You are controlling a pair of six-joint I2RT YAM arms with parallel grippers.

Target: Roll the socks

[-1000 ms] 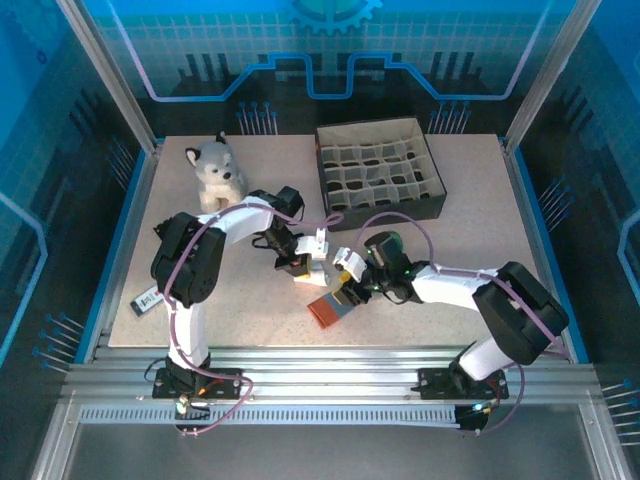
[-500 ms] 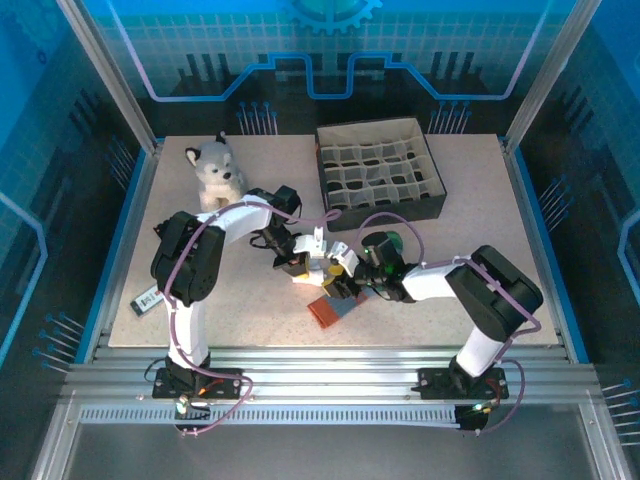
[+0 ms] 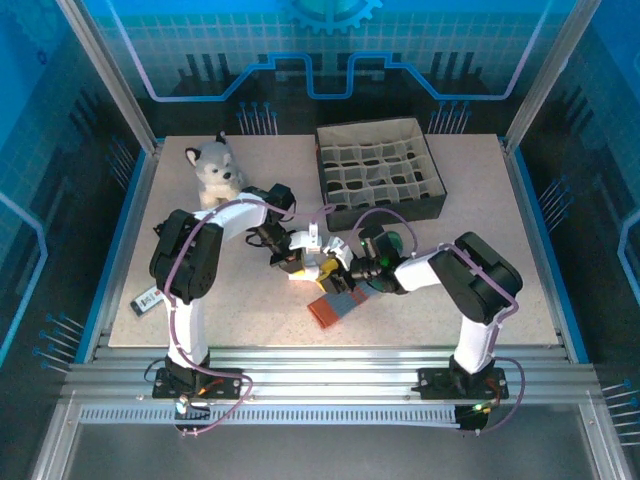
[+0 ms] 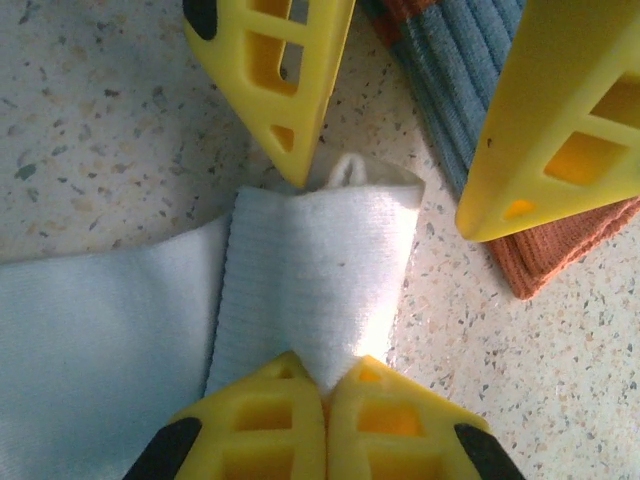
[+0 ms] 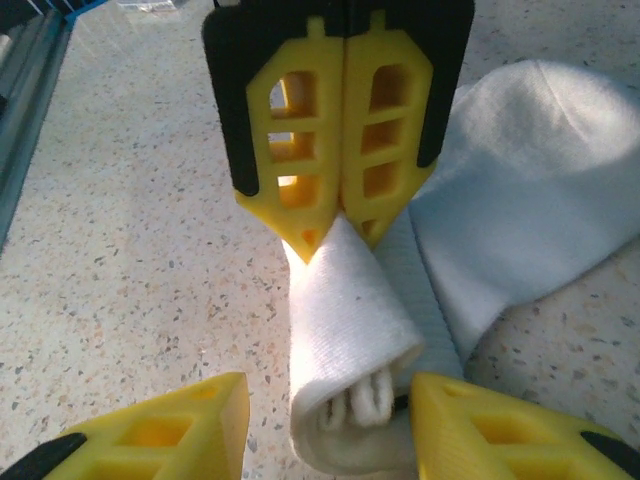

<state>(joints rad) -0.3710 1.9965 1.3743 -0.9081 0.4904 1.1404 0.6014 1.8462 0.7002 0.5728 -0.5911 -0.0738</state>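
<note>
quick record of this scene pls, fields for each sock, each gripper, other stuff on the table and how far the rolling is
white sock: partly rolled, the rest lying flat
grey-blue sock: flat, unrolled, beside the white sock
left gripper: shut, pinching the white sock's roll
right gripper: open, one finger on either side of the roll's end
husky toy: far left of the table
divided box: far side, right of the toy
rolling stage: white sock mid-roll, grey-blue sock not yet started
</note>
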